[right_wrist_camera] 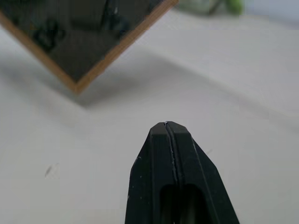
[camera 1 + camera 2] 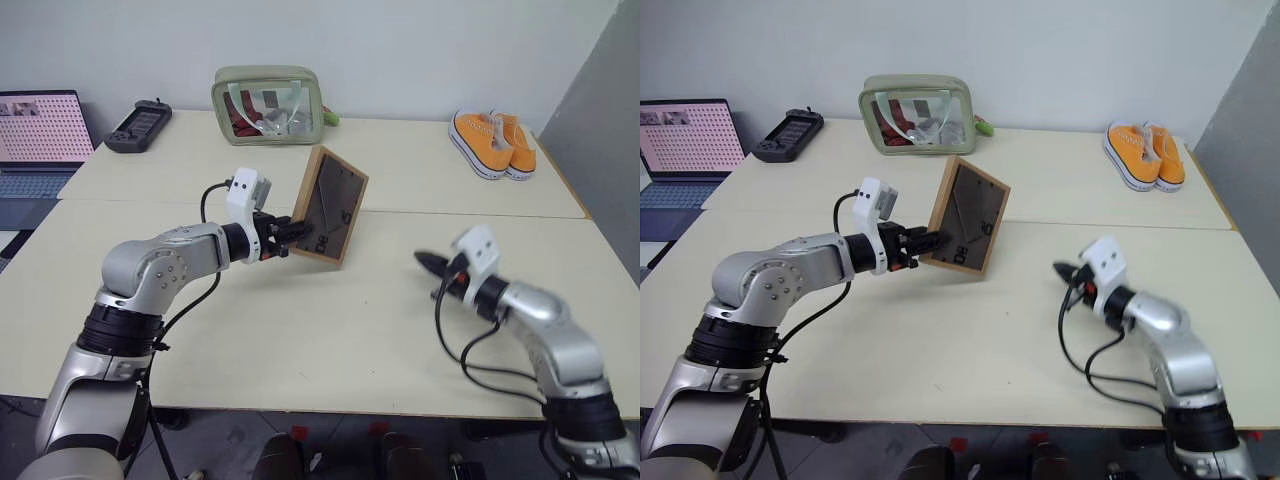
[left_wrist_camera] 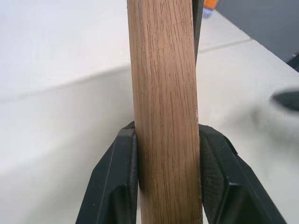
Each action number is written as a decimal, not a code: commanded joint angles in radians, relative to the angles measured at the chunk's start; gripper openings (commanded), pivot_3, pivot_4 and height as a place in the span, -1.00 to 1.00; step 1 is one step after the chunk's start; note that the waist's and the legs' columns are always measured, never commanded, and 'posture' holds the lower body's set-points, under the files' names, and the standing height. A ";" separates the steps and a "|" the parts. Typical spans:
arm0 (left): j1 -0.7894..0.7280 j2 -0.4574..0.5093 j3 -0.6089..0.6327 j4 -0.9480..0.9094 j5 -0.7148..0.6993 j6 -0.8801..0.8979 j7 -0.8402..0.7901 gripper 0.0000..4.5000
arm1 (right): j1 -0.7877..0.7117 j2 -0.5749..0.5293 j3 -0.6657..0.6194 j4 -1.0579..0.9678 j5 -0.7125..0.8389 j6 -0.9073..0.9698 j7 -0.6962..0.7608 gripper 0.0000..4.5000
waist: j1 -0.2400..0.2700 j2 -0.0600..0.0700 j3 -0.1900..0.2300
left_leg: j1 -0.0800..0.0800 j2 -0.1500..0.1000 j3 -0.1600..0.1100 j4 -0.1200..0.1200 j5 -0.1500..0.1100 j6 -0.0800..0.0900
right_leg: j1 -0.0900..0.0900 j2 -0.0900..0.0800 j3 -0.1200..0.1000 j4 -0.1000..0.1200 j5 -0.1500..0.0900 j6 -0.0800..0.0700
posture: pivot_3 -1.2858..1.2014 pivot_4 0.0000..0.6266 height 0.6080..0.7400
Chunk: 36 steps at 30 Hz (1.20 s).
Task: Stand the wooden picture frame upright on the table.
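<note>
Your wooden picture frame [image 2: 332,205] hung tilted above the near worktop [image 2: 330,340], dark back toward the camera, one corner lowest. Your left claw [image 2: 291,232] clenched its wooden edge between both fingers [image 3: 114,186]. Your right claw [image 2: 426,260] was closed on nothing, held well apart over the worktop. Behind lay a green bag [image 2: 268,104] and orange shoes [image 2: 493,142].

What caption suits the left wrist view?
Left gripper clamps the light-wood picture frame's edge above the pale cream table.
</note>
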 commanded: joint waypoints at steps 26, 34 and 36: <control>-0.049 -0.136 0.105 -0.208 0.133 0.034 -0.154 -0.41 | -0.315 0.066 0.049 0.117 0.078 -0.015 0.022 -0.22 | -0.002 0.000 0.000 | -0.003 0.000 0.000 0.000 0.001 0.001 | -0.003 0.000 0.000 0.001 0.000 0.000 | 0.03 -0.52 1.00; -0.046 -0.153 0.101 -0.213 0.144 0.035 -0.162 -0.41 | -0.366 0.062 0.060 0.174 0.075 -0.048 0.035 -0.22 | -0.002 0.001 0.000 | -0.003 0.000 0.000 0.001 0.001 0.001 | -0.003 0.000 0.000 0.002 0.000 -0.001 | 0.03 -0.52 1.00; -0.049 -0.161 0.098 -0.200 0.154 0.030 -0.163 -0.41 | -0.369 0.077 0.066 0.148 0.085 -0.035 0.025 -0.22 | -0.002 0.001 0.000 | -0.003 0.000 0.000 0.001 0.001 0.001 | -0.003 0.000 0.000 0.002 0.000 -0.001 | 0.03 -0.52 1.00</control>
